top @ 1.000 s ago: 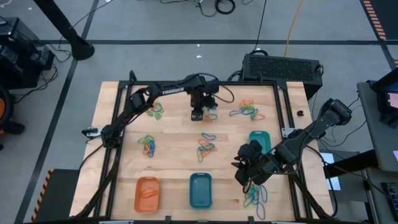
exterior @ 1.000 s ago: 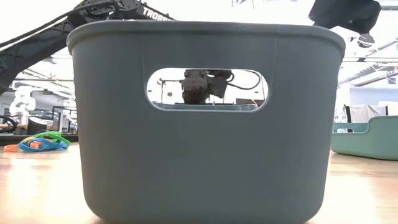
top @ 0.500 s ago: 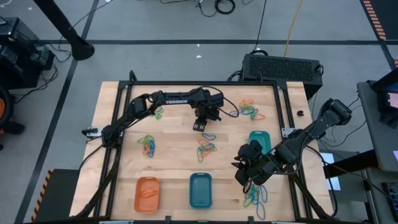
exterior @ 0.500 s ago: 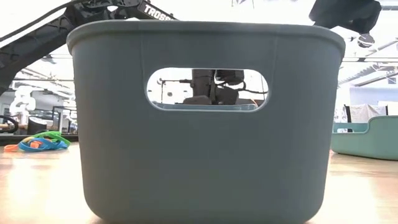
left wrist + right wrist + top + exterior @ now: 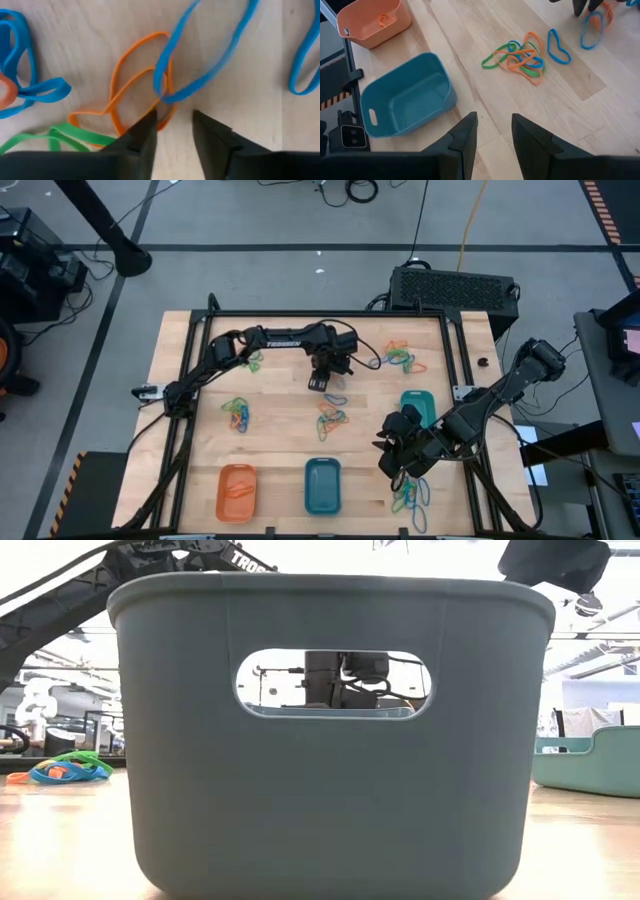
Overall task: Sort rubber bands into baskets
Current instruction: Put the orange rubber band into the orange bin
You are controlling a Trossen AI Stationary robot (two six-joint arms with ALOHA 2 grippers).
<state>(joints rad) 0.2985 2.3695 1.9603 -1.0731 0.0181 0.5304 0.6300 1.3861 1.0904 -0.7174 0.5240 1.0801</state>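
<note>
Rubber bands in orange, blue and green lie in loose heaps on the wooden table. My left gripper points down, open, just above a blue band crossed over an orange band, near the table's middle. Both bands lie flat on the wood ahead of the fingertips. The orange basket and the blue basket stand at the near edge, the teal-green basket on the right. My right gripper waits open above the table's near right part, with nothing between its fingers. My left gripper comes from above, and one fingertip stands over the orange band's loop end. I cannot tell whether it touches the band. Nothing lies between the two fingers.
More band heaps lie at the far left, the left, the middle, the far right and the near right corner. An orange band lies in the orange basket. In the low view the blue basket blocks most of the table.
My left gripper has gone mostly down, and slightly toward the table's near edge, turning a little about its own axis. A blue band has moved beside my left gripper; the baskets have stayed in place.
</note>
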